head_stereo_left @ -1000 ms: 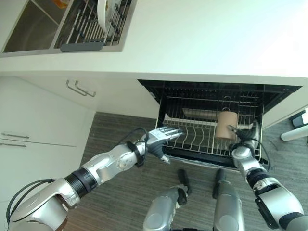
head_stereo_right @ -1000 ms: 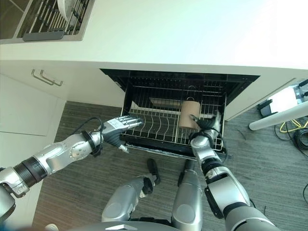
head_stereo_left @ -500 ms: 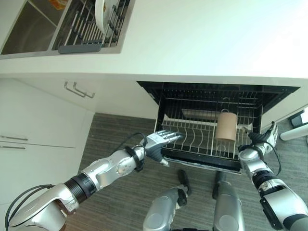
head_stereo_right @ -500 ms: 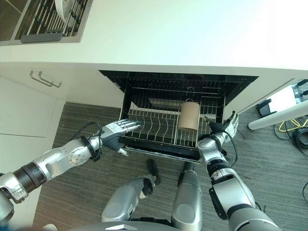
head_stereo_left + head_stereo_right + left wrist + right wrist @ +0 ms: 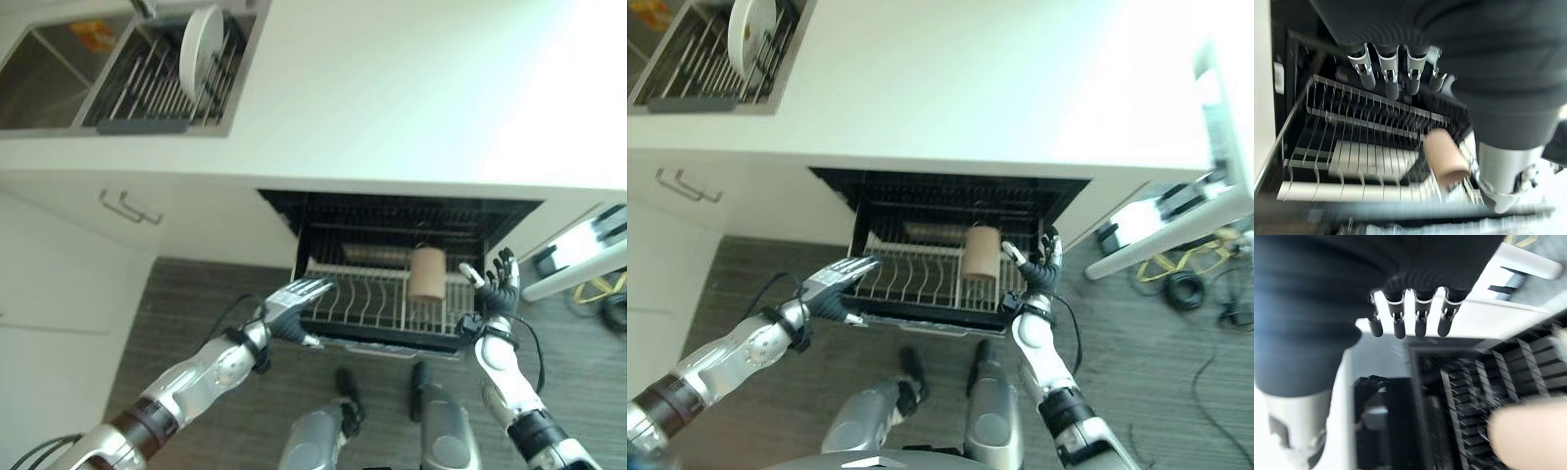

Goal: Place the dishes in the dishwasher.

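Observation:
The dishwasher's wire rack (image 5: pixel 364 305) is pulled out under the counter. A tan cup (image 5: pixel 426 273) lies on its side in it, toward the right side; it also shows in the left wrist view as the tan cup (image 5: pixel 1445 157). My left hand (image 5: pixel 292 305) is at the rack's front left corner with fingers straight and holds nothing. My right hand (image 5: pixel 493 290) is lifted just right of the rack, fingers (image 5: pixel 1419 316) spread and empty, apart from the cup. A white plate (image 5: pixel 197 40) stands upright in the drying rack (image 5: pixel 147 86) beside the sink.
The white counter (image 5: pixel 392 108) runs above the dishwasher opening. White cabinet doors with bar handles (image 5: pixel 128 206) are to the left. A white bar (image 5: pixel 578 274) and yellow cables (image 5: pixel 588 288) lie on the floor at the far right.
The right hand has drawn back to the right of the rack and risen. The camera has tilted up, showing more of the counter and sink.

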